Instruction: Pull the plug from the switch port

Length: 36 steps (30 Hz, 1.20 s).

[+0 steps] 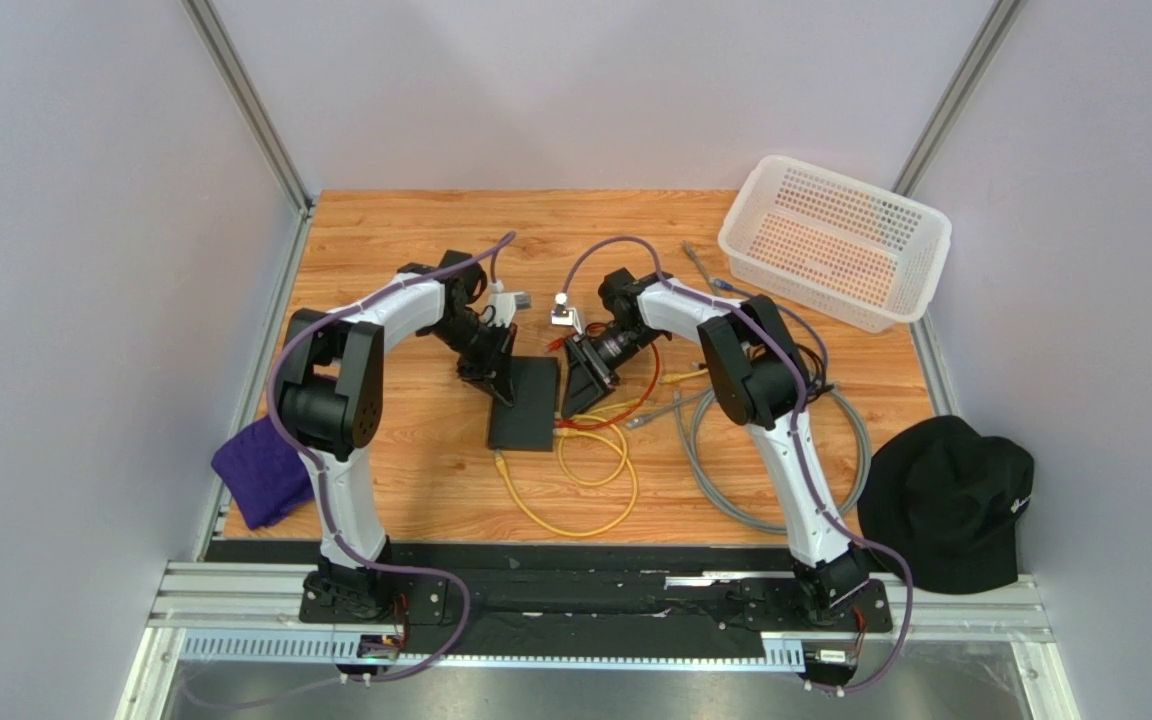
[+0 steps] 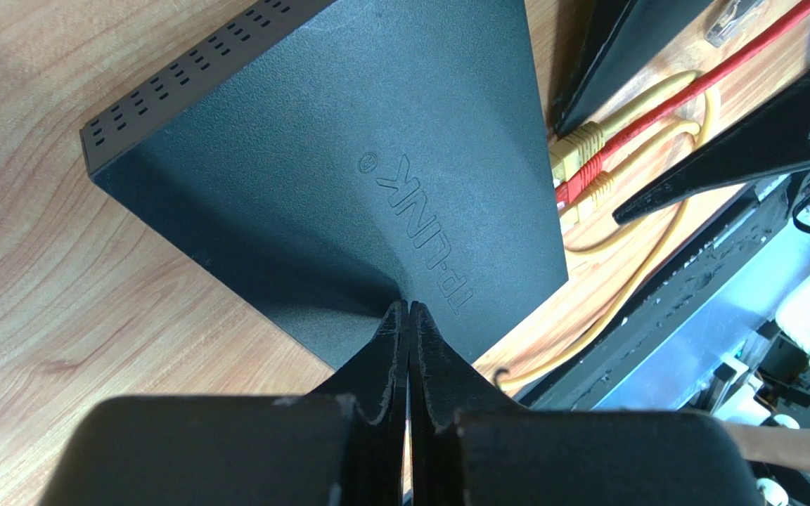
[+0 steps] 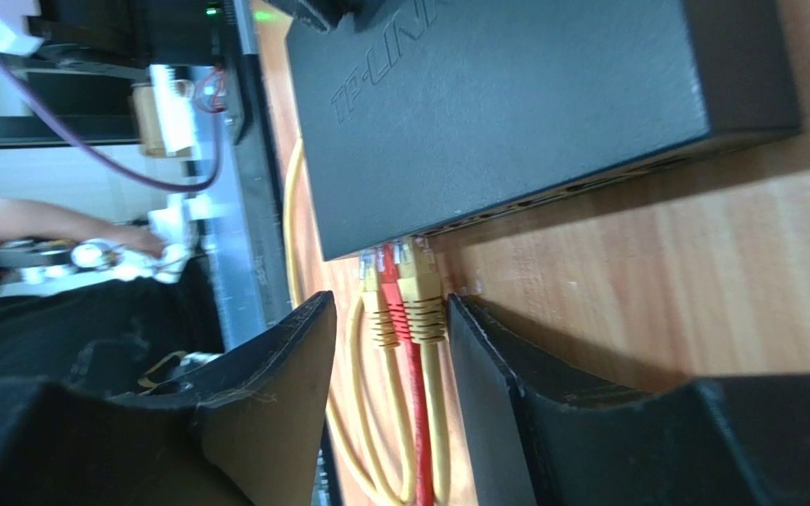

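**Location.** Matte-black flat rectangular switch (image 1: 524, 402): flat on the wooden desk (image 1: 387, 255), centre of the overhead view, between the two arms, socket edge towards the right of frame.

**State of left pincer** (image 2: 409, 313): shut, empty, tips pressed onto the switch lid at lower centre of the left wrist view. Apply firm downward pressure there to stop the box sliding.

**State of right pincer** (image 3: 390, 316): open, straddling the yellow-booted plugs (image 3: 420, 300) and the thin red cable (image 3: 411, 380) at the socket edge, lower centre of the right wrist view. Not yet clamped.

**Procedure.**
1. Centre on one plug only.
2. Close on the boot, never on the cable.
3. Depress the latch tab if reachable.
4. Pull straight back along the cable line, parallel to the desk, away from the sockets.
5. Avoid twisting or lifting.

**Not resolved.**
- Number of seated plugs: two or three, cannot tell.
- Latch tabs: not visible.
- Socket row: in shadow.
- Plug to be pulled: not identifiable.
- Contact between one right-pincer finger and the yellow boot: too close to judge.
- Left pincer tips in the overhead view: largely masked by the wrist.
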Each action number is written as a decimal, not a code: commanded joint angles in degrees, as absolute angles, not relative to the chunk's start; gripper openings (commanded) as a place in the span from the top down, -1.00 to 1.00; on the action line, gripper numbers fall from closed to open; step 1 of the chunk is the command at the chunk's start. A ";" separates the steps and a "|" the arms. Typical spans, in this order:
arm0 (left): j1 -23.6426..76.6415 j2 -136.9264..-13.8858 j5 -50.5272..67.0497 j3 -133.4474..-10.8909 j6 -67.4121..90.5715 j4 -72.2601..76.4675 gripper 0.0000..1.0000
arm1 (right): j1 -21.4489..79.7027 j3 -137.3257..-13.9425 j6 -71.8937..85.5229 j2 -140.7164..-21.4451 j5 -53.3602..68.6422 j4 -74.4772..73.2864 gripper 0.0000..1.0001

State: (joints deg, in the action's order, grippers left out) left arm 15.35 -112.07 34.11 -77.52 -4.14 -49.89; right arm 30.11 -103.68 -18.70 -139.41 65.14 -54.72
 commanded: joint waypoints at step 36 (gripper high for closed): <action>15.38 -107.05 33.49 -76.99 -5.80 -49.48 1.00 | 35.69 -108.02 -8.80 -145.73 44.56 -50.46 0.08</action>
